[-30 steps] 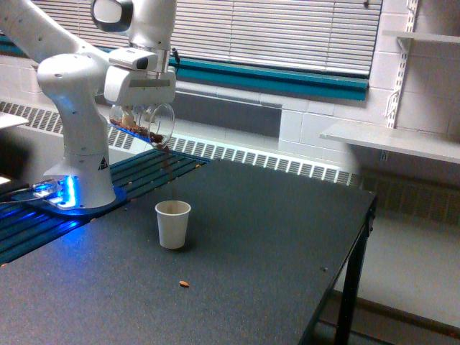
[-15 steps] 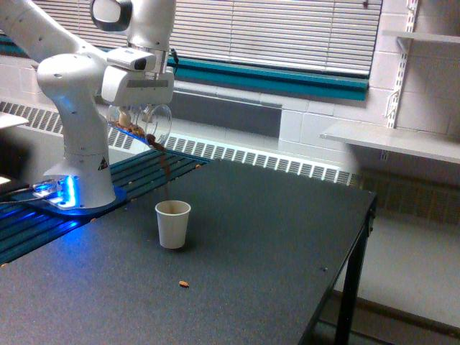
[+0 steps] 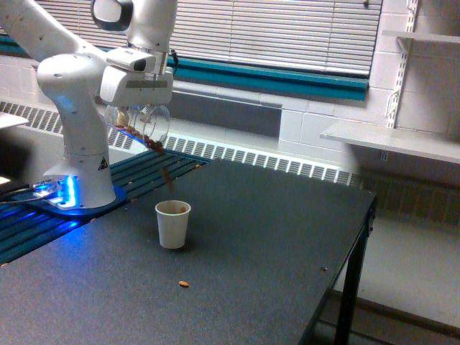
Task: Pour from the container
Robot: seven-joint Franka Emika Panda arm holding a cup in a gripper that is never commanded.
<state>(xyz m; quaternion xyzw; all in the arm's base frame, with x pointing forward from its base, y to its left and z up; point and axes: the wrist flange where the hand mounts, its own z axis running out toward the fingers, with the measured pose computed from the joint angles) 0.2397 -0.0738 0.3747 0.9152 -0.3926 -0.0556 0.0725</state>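
My claw [image 3: 136,109] pinches the tipped container [image 3: 140,123], mouth angled down over the white paper cup [image 3: 173,223] on the counter [image 3: 273,251], granules falling.

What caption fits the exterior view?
Robot fingers tip a clear cup, spilling brown bits toward a white paper cup.

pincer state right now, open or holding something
Pincer: closed on the clear container, tipped over the white paper cup, brown bits falling toward it.
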